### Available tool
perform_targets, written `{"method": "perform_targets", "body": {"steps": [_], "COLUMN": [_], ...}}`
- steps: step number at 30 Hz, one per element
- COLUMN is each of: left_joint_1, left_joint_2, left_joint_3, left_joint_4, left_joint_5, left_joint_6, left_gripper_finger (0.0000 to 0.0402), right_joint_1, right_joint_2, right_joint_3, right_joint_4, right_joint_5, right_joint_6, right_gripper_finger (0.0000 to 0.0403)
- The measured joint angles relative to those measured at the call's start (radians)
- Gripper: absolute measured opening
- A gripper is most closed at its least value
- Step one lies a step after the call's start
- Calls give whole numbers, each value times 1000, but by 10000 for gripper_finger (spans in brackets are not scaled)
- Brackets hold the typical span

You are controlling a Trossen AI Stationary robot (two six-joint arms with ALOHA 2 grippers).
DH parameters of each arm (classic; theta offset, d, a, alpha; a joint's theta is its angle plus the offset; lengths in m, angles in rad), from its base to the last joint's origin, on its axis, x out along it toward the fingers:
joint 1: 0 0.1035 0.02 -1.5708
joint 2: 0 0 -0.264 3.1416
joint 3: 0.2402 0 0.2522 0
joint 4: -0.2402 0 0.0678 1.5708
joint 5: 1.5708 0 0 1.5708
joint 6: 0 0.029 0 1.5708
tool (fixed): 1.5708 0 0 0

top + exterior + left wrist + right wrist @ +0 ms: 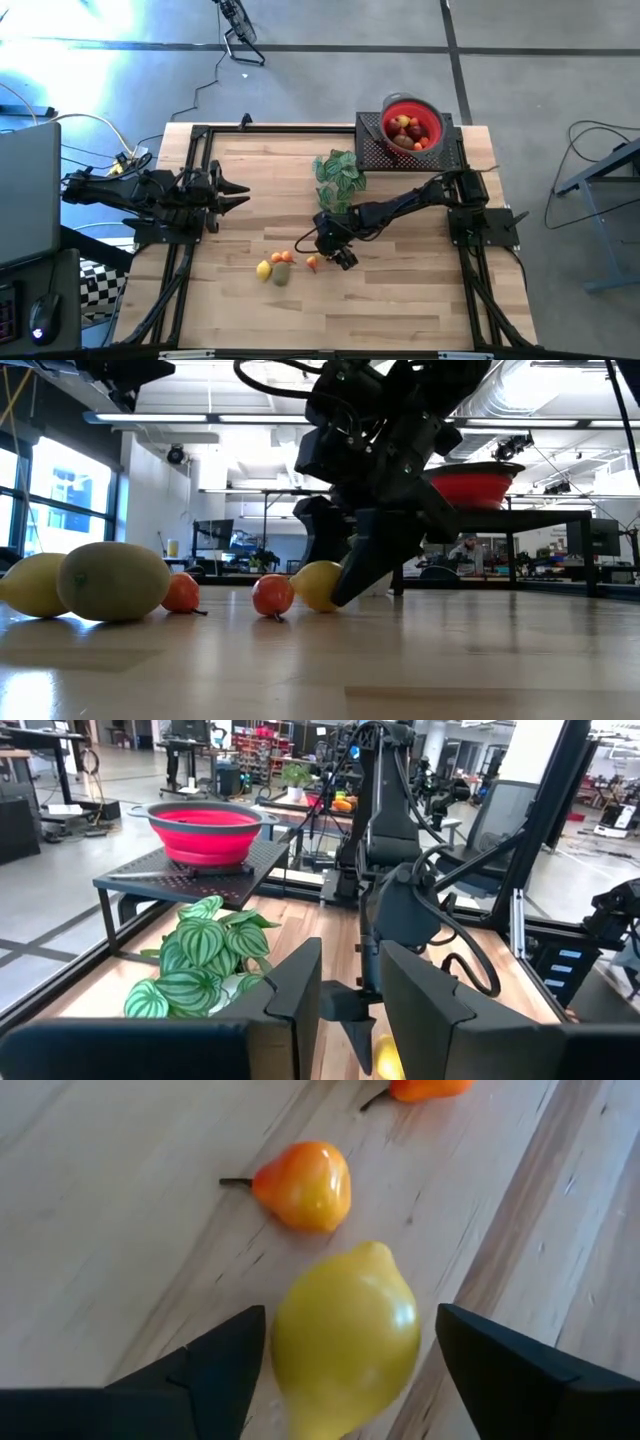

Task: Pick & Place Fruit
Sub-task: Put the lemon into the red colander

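My right gripper (pixel 340 254) is low over the table's middle and open. Its fingers stand on either side of a yellow lemon (pixel 345 1335) that lies on the wood; the low view shows this lemon (pixel 316 585) behind the dark fingers. Just beyond lie an orange-red stemmed fruit (pixel 305 1183) and another orange piece (pixel 430 1088). Toward the table's left lie a second lemon (pixel 263 269), a brown-green fruit (pixel 281 274) and two orange pieces (pixel 282 257). Several fruits (pixel 405 130) sit in the red bowl (pixel 433 118). My left gripper (pixel 243 195) waits open at the left side.
The red bowl (pixel 205 825) stands on a black perforated rack (pixel 375 150) at the far right of the table. The green leafy plant sprig (pixel 340 172) lies between the rack and my right gripper. Bare wood stretches along the near edge.
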Motion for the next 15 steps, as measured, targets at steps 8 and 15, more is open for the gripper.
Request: {"method": "perform_targets", "body": {"steps": [8,15], "left_joint_1": [0,0], "left_joint_2": [0,0], "left_joint_3": [0,0], "left_joint_4": [-5,-5], "left_joint_5": [0,0], "left_joint_6": [0,-2], "left_gripper_finger": [99,99], "right_joint_1": [1,1], "right_joint_2": [0,-3], "right_joint_3": [0,0], "right_joint_4": [-1,-7], "right_joint_5": [-2,1], "right_joint_6": [4,4], "right_gripper_finger": [229,211]}}
